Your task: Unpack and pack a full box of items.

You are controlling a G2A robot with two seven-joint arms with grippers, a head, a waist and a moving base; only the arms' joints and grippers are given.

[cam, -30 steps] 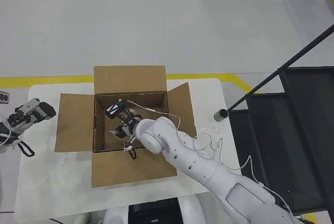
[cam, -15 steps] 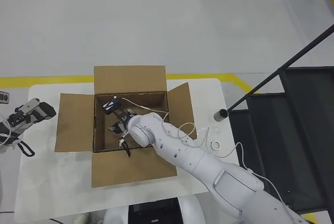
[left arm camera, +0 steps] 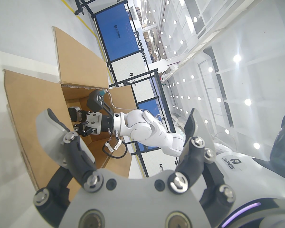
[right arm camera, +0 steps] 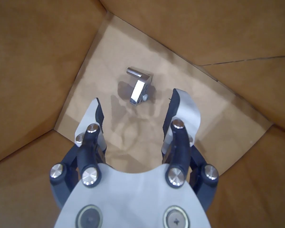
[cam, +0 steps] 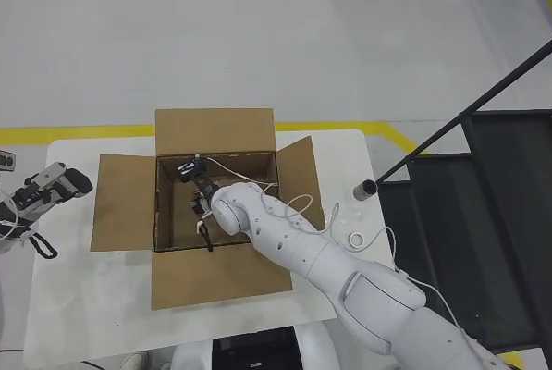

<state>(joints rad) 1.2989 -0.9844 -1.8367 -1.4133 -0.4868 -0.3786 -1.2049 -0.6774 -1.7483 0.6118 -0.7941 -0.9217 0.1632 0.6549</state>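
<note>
Overhead, an open cardboard box (cam: 215,131) sits in the middle of a white bench (cam: 72,296), near the centre of the frame, with all four flaps open. The right arm comes in from the lower right of the frame and bends down into the box opening.

Its wrist view shows the right end effector (right arm camera: 135,97) inside the box, pointing at the brown floor. The two fingers (right arm camera: 96,112) are spread apart and grip nothing. A small, shiny, L-shaped metal part (right arm camera: 139,87) lies on the box floor just past the fingertips. It is in line with the gap between them, and neither finger touches it.

The left end effector (cam: 58,185) is at the left edge of the overhead frame. It is above the left edge of the bench, just beside the box's left flap and outside the box. Its fingers (left arm camera: 47,124) are also spread wide and hold nothing. Its wrist view looks across at the right arm dipping into the box.

At the right of the overhead frame, on the bench beyond the right flap, a small dark cylinder (cam: 364,190) stands upright. A white ring (cam: 357,240) lies flat a little lower in the frame, apart from it. Black steps (cam: 497,213) stand beside the bench at the far right.
</note>
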